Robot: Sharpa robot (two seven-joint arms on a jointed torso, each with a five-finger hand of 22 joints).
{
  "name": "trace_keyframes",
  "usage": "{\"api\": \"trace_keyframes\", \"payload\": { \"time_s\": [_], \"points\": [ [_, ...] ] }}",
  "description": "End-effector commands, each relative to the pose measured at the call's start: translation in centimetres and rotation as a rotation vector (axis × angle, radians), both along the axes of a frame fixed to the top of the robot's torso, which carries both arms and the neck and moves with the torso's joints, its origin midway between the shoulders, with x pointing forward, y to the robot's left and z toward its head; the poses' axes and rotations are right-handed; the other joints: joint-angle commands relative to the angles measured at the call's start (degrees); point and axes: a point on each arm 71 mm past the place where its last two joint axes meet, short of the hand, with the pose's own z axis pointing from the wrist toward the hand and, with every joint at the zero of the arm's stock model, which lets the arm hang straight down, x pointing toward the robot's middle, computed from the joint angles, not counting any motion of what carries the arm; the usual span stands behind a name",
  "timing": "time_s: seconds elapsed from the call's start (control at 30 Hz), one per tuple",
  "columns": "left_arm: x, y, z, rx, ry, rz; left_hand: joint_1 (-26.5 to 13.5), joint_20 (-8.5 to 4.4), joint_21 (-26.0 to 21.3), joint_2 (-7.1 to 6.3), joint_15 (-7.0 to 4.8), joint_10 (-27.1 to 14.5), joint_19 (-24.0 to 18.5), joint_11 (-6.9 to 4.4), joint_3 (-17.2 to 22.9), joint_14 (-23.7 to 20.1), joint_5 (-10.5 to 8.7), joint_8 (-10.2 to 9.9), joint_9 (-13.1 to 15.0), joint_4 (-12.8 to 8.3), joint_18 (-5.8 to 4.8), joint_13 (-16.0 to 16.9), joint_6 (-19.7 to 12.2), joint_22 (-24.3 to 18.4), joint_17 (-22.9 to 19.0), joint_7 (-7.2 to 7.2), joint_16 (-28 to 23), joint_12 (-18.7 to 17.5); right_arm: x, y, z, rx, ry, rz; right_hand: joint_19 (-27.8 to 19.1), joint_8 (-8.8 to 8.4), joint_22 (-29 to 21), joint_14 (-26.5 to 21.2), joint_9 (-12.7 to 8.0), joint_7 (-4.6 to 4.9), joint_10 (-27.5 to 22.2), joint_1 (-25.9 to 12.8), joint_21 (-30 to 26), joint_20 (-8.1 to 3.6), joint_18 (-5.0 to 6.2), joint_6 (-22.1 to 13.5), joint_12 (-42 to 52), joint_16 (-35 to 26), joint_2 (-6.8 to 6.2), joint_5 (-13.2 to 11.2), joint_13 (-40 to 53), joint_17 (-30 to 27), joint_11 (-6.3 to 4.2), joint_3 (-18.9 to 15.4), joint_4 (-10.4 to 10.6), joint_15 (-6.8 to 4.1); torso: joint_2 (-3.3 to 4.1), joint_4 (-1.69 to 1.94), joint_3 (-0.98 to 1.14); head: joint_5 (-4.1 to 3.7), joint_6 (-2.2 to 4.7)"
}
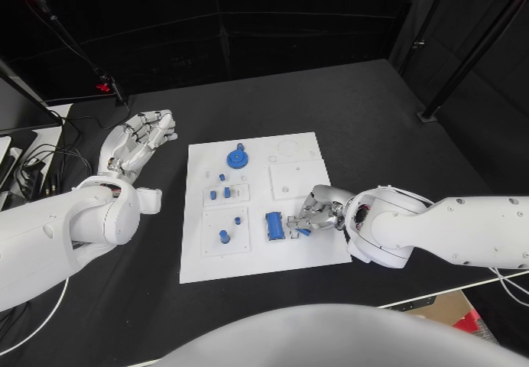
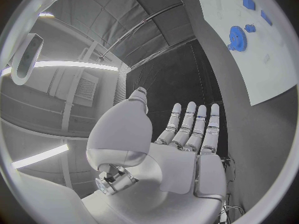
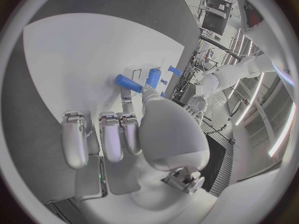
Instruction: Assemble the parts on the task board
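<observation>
The white task board [image 1: 259, 260] lies mid-table with several blue parts on it: a gear [image 1: 238, 159], small pieces [image 1: 221, 193] and a cylinder [image 1: 274, 225]. My right hand [image 1: 314, 210] hovers over the board's right side with its fingers curled. Thumb and a finger pinch a short blue peg [image 1: 302, 232] just above the plate. The right wrist view shows that peg [image 3: 129, 83] at the fingertips of the right hand [image 3: 124, 134], with the cylinder [image 3: 152, 77] beyond. My left hand [image 1: 137, 141] is held open and empty above the table left of the board, its fingers straight in the left wrist view [image 2: 187, 134].
Cables and grey equipment [image 1: 22, 164] sit at the table's left edge. A black stand leg [image 1: 430, 115] meets the table at the far right. The left wrist view shows the board [image 2: 261, 59] and gear [image 2: 236, 36] ahead of my left hand.
</observation>
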Motion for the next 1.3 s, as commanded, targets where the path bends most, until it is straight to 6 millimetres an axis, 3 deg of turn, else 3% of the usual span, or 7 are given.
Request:
{"api": "trace_keyframes", "payload": {
  "time_s": [0.03, 0.4, 0.5, 0.73, 0.9, 1.3],
  "points": [
    [-0.11, -0.14, 0.63, -0.026, -0.073, -0.017, 0.0, -0.02, -0.2, 0.74, -0.03, -0.2, -0.4, -0.09, -0.1, 0.1, 0.29, 0.3, 0.0, -0.1, -0.87, -0.1, -0.4, -0.1, 0.0, 8.38, 0.3, 0.3, -0.14, 0.24, -0.16, -0.016, 0.016, 0.025, 6.1, -0.52, 15.1, 6.1, -0.1, 0.13, 6.1, -1.5, 0.2, -0.08, -0.43, 0.2, -0.2, 0.1, 0.27, -1.9, 15.0, 15.1, 0.25, -1.4, 0.0, 0.04, -0.01, 0.00, 0.01, -0.03, 0.00],
    [-0.10, -0.14, 0.61, -0.025, -0.071, -0.017, 0.2, -0.02, -0.2, 0.84, -0.04, -0.3, -0.4, -0.10, -0.2, 0.1, 0.40, 0.4, -0.1, -0.1, -0.87, -0.1, -0.4, -0.1, -0.2, 8.38, 0.4, 0.4, -0.02, 0.36, -0.16, -0.011, 0.008, 0.021, 6.1, -0.79, 15.1, 6.1, 0.1, 0.01, 6.1, -2.9, 0.2, -0.05, -0.43, 0.6, -0.2, 0.1, 1.21, -3.4, 15.0, 15.1, 0.16, -3.4, 0.0, 0.04, -0.02, -0.01, -0.01, 0.05, 0.00],
    [-0.10, -0.14, 0.61, -0.025, -0.071, -0.017, 0.2, -0.02, -0.2, 0.84, -0.04, -0.3, -0.4, -0.10, -0.2, 0.1, 0.40, 0.4, -0.1, -0.1, -0.87, -0.1, -0.4, -0.1, -0.2, 8.38, 0.4, 0.4, 0.01, 0.35, -0.21, -0.014, 0.011, 0.021, 6.1, -0.87, 15.1, 6.1, 0.2, -0.15, 6.1, -1.9, 0.2, -0.10, -0.43, 0.9, -0.2, 0.1, 1.64, -2.9, 15.0, 15.1, 0.03, -3.6, -0.2, -0.05, -0.02, 0.00, -0.03, -0.01, 0.00],
    [-0.09, -0.18, 0.60, -0.025, -0.070, -0.018, 0.3, -0.02, -0.2, 0.89, -0.04, -0.3, -0.4, -0.09, -0.2, 0.1, 0.47, 0.5, -0.1, -0.1, -0.86, -0.2, -0.4, -0.1, -0.3, 8.38, 0.5, 0.4, 0.07, 0.42, -0.21, -0.025, 0.004, 0.032, 6.1, -1.09, 15.1, 6.1, 0.4, -0.41, 6.1, 2.1, 0.2, -0.24, -0.43, 1.5, -0.2, 0.1, 1.33, -2.8, 15.0, 15.1, -0.20, -3.8, -1.1, -0.20, -0.03, -0.05, -0.01, -0.02, 0.00],
    [-0.08, -0.20, 0.60, -0.025, -0.070, -0.018, 0.3, -0.02, -0.2, 0.89, -0.04, -0.3, -0.4, -0.09, -0.2, 0.1, 0.47, 0.5, -0.1, -0.1, -0.86, -0.2, -0.4, -0.1, -0.3, 8.38, 0.5, 0.4, 0.21, 0.42, -0.24, -0.033, -0.005, 0.037, 6.1, -1.22, 15.1, 6.1, 0.6, -1.07, 6.1, 6.3, 0.2, -0.49, -0.43, 2.8, -0.2, 0.1, 2.24, -2.5, 15.0, 15.1, -0.77, -2.5, -2.4, -0.51, -0.02, 0.01, 0.03, -0.10, 0.00],
    [-0.06, -0.25, 0.58, -0.025, -0.068, -0.019, 0.3, -0.02, -0.2, 0.89, -0.04, -0.3, -0.4, -0.09, -0.2, 0.1, 0.47, 0.5, -0.1, -0.1, -0.86, -0.2, -0.4, -0.1, -0.3, 8.38, 0.5, 0.4, 0.56, 0.48, -0.24, -0.031, -0.033, 0.035, 6.1, -1.34, 15.1, 6.1, 0.7, -1.35, 6.1, 6.7, 0.2, -0.62, -0.43, 3.8, -0.2, 0.1, 2.84, -2.2, 15.0, 15.1, -1.03, -2.4, -1.8, -0.64, 0.03, -0.01, 0.00, -0.12, 0.00]
  ]
}}
